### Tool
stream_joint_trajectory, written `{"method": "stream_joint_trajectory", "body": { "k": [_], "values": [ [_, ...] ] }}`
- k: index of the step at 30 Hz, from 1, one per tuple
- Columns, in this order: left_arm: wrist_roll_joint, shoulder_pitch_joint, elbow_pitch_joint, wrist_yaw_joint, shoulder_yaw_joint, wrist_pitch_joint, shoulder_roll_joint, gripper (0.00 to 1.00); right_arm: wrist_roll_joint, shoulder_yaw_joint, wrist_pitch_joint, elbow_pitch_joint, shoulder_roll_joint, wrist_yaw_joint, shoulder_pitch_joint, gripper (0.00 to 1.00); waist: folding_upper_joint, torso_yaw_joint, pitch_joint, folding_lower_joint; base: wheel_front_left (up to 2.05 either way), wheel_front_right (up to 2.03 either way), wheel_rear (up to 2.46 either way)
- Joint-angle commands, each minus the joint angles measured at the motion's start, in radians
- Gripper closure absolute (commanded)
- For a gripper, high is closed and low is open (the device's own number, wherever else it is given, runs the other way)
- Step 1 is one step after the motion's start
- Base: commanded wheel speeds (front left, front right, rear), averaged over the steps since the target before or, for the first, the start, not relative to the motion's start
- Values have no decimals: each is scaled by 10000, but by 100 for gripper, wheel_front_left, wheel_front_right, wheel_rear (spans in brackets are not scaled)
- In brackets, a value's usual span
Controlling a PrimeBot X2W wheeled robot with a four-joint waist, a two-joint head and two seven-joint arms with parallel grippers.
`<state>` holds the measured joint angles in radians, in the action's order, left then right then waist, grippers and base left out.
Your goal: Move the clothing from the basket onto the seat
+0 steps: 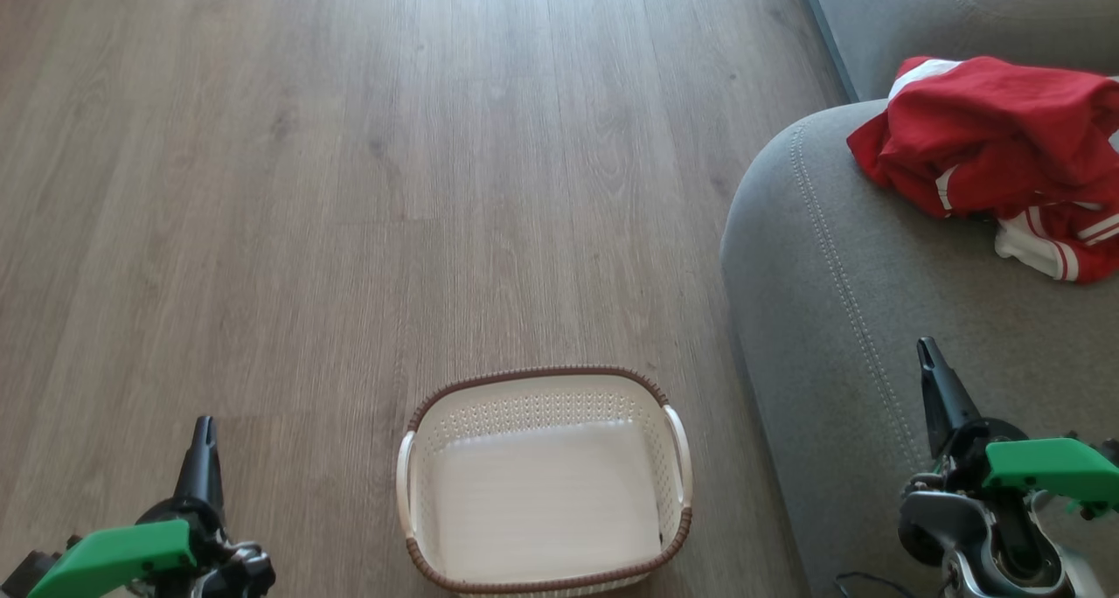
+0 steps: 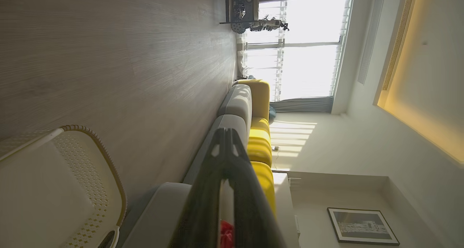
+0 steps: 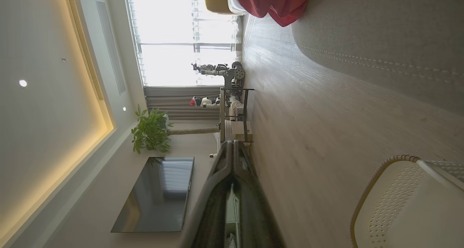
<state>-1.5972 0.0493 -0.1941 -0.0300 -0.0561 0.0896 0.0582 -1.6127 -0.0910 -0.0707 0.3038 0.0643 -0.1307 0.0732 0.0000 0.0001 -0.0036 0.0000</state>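
Observation:
The cream-white basket (image 1: 673, 458) with its brown rim stands on the wood floor at the bottom centre, with nothing inside it. Red clothing (image 1: 997, 143) with white stripes lies bunched on the grey seat (image 1: 839, 266) at the upper right. My left gripper (image 1: 203, 458) is shut at the lower left, left of the basket and above the floor. Over the seat's front part, at the lower right, my right gripper (image 1: 928, 362) is shut with nothing held. The basket (image 2: 83, 175) shows at the lower left of the left wrist view, and the basket (image 3: 395, 201) and clothing (image 3: 275, 5) in the right wrist view.
Wood floor (image 1: 350, 187) stretches ahead and to the left. The grey sofa with yellow cushions (image 2: 259, 146) runs toward a bright window (image 2: 308, 48). A television (image 3: 159, 193), a plant (image 3: 150, 132) and a metal rack (image 3: 233, 110) stand across the room.

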Motion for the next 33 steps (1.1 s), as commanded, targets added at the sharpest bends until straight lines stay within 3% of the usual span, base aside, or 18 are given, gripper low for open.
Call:
{"method": "stream_joint_trajectory", "body": {
  "k": [1, 33],
  "values": [
    [-213, 518, 401, -145, -482, 123, 12, 100, -305, 158, -119, -429, 182, 0, 566, 100, 0, -6, 5, 0, 0, 0, 0],
    [-197, 520, 402, -144, -501, 139, -3, 100, -527, 411, 78, -452, 369, 0, 546, 100, 0, -6, 6, 0, 0, 0, 0]
  ]
}}
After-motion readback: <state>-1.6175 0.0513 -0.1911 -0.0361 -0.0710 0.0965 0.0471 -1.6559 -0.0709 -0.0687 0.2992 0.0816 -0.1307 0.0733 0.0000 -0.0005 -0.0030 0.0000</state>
